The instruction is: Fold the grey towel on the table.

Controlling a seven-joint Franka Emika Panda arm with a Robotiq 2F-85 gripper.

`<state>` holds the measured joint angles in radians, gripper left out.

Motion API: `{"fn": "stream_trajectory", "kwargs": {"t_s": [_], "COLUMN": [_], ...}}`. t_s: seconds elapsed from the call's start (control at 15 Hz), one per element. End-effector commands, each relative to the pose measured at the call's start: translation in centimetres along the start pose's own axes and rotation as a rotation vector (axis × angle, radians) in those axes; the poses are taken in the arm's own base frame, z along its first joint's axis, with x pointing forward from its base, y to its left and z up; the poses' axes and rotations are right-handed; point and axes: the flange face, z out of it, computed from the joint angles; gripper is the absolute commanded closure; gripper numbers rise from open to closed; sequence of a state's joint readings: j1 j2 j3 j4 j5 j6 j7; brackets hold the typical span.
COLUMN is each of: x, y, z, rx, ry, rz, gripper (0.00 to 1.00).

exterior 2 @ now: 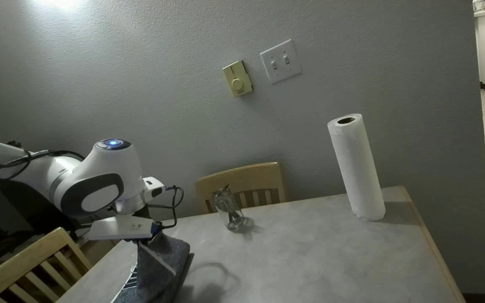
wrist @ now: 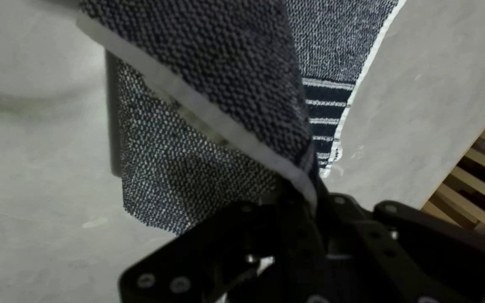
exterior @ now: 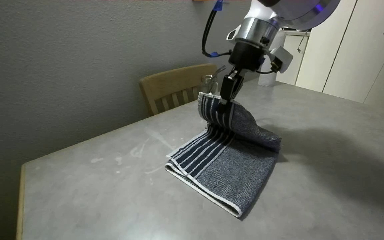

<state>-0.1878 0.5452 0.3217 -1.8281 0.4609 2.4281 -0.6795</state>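
Evidently mid-fold, the dark grey rectangular terry towel with white stripes [exterior: 237,170] lies doubled on the light grey matte table [exterior: 88,190], one striped flap [exterior: 252,124] lifted in the black two-fingered tool [exterior: 224,104], which is pinched nearly together on the cloth. One fold seems complete; laying this flap flat remains. A small white edge tag [wrist: 337,151] bears illegible marks.

The grey towel [exterior: 240,166] was flecked w/ wht, banded at one end in navy w/ thin wht stripes, and edged in wht. The table [exterior: 92,193] was coloured lt grey, marked w/ pale smudges; the gripper [exterior: 224,103] was finished in blk, the chair [exterior: 175,81] in lt brn, the paper roll [exterior 2: 357,168] in wht.
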Motion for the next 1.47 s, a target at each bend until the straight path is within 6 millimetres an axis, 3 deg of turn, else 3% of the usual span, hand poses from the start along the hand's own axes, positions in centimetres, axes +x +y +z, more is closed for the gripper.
{"fn": "stream_trajectory", "kwargs": {"t_s": [0.0,0.53,0.6,0.8,1.4], "x": [0.1,0.2,0.1,0.5,3.8], "y": [0.0,0.2,0.3,0.0,-6.1], "z": [0.0,0.2,0.0,0.1,1.5], "rx": [0.0,0.003,0.0,-0.013,-0.1], "ry": [-0.001,0.0,0.003,-0.006,-0.088], "rz": [0.0,0.001,0.003,0.025,0.12], "gripper": [0.92,0.92,0.98,0.98,0.98]}}
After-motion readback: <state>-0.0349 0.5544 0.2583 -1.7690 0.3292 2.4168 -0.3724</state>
